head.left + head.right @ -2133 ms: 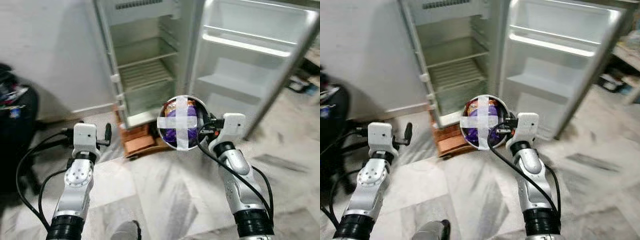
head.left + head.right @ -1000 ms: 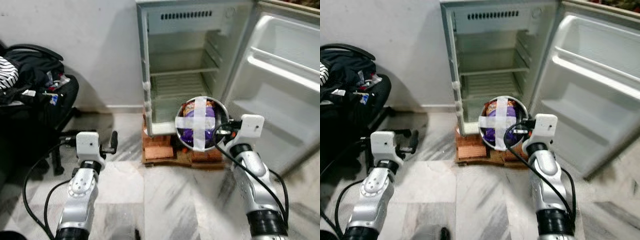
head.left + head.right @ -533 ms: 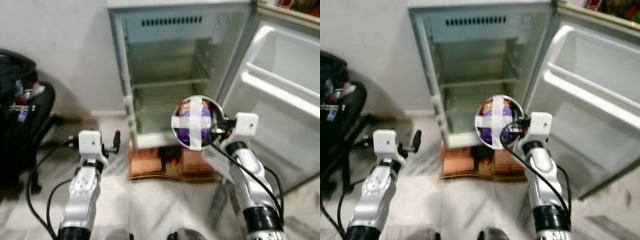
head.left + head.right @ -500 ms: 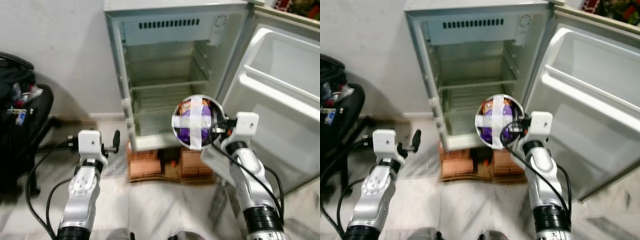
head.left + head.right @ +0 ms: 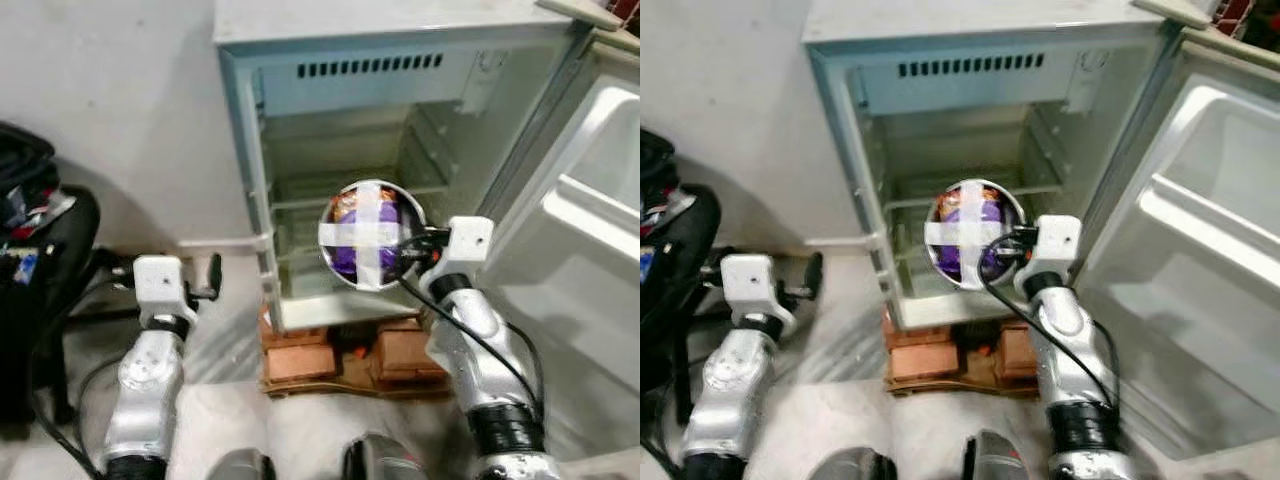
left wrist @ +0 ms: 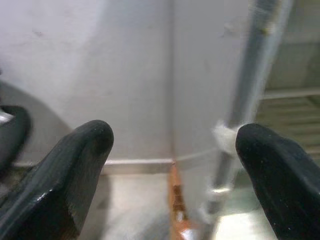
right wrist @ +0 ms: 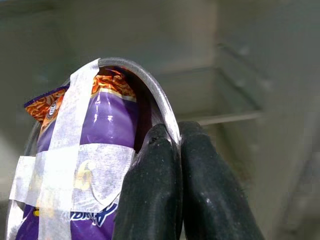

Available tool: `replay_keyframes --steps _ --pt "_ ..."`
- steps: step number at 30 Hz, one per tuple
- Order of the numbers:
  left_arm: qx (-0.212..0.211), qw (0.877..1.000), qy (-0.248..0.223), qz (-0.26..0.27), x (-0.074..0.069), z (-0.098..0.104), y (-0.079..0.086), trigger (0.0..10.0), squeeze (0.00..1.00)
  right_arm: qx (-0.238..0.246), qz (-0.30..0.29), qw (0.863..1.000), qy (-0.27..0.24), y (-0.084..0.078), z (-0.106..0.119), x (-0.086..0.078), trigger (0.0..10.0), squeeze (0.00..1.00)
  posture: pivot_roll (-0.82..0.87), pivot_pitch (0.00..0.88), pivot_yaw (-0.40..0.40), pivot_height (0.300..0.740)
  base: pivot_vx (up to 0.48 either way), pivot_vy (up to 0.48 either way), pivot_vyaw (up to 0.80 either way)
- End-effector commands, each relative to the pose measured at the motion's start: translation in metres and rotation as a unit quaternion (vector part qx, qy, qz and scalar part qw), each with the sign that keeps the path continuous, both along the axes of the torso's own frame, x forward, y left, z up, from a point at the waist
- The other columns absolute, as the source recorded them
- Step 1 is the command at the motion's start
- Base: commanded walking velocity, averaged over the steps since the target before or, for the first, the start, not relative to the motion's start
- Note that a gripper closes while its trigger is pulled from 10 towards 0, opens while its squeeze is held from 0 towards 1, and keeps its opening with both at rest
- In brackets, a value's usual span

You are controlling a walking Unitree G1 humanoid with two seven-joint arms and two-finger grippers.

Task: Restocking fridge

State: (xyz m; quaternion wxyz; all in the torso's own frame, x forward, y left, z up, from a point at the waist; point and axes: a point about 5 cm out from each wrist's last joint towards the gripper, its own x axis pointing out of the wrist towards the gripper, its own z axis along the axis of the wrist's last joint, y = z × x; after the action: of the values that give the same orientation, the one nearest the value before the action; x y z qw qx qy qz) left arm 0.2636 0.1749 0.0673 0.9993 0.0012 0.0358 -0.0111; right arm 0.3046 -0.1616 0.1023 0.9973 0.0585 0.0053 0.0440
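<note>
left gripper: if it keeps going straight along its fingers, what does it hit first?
Likely the fridge: the left gripper, fingers apart, points at its outer left side wall, near the back edge and the room wall. Nothing shows in between; depth is unclear.

A: How's the light?

B: Soft, even and diffuse in the head views. The pale wall [image 5: 100, 90] and the fridge [image 5: 970, 150] interior are well lit without hard glare, and a soft shadow lies on the wall beside the fridge.

A: Sharpness?

B: Slight motion blur throughout; the floor [image 5: 220, 330] is smeared. In the left wrist view the black fingers [image 6: 75, 175] are fairly sharp against a blurred background. The right wrist view is dimmer and greenish, with gloss on the fingers [image 7: 200, 190] and a blurred background.
</note>
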Motion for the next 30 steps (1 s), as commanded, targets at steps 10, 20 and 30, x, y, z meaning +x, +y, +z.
replay_keyframes --steps 10,20,30 --pt "0.034 0.999 -0.004 0.024 -0.0015 0.0058 0.0111 10.0 0.00 0.006 -0.006 1.000 -0.014 0.0013 0.0048 0.0028 10.0 0.00 0.04 0.098 -0.026 0.740 0.000 0.000 0.00" --pt "0.039 0.999 -0.007 0.021 -0.0089 0.0065 0.0129 10.0 0.00 0.001 -0.012 1.000 -0.023 0.0003 0.0076 0.0066 10.0 0.00 0.05 0.097 -0.027 0.740 0.000 0.000 0.48" --pt "0.033 0.999 -0.014 0.007 -0.0093 0.0096 0.0098 10.0 0.00 -0.001 -0.040 0.999 -0.019 -0.0081 0.0058 0.0057 10.0 0.00 0.04 0.098 -0.026 0.740 0.000 0.000 0.16"
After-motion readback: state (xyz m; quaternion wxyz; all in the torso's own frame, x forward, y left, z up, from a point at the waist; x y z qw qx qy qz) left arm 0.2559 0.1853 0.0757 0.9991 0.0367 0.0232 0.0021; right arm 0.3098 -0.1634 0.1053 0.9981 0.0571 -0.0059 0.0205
